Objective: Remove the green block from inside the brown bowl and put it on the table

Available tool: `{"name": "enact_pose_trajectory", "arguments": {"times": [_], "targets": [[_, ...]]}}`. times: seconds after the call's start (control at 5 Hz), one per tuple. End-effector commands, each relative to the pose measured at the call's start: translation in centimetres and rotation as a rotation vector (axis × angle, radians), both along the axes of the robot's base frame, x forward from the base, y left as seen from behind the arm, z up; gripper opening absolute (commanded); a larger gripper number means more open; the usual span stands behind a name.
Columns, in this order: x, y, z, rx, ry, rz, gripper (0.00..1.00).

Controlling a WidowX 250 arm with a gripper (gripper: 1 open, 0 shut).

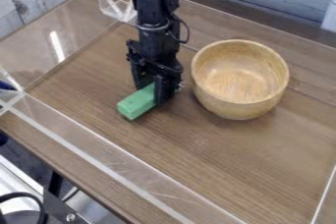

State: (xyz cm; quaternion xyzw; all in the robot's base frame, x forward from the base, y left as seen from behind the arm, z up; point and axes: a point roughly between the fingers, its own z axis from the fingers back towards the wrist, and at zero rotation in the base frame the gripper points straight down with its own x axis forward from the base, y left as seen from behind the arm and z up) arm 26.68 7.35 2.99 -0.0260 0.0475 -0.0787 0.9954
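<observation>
Gripper [155, 88]: pointing down; jaws straddle green block's far end; grip uncertain
Green block [134, 103]: on table [250, 159]; at 9 o'clock from brown bowl [241, 78]
</observation>
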Motion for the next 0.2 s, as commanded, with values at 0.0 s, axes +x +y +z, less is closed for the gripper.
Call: {"name": "enact_pose_trajectory", "arguments": {"times": [0.0], "targets": [[0.7,0.02,1.06,0.007,-0.038,0.0,0.0]]}}
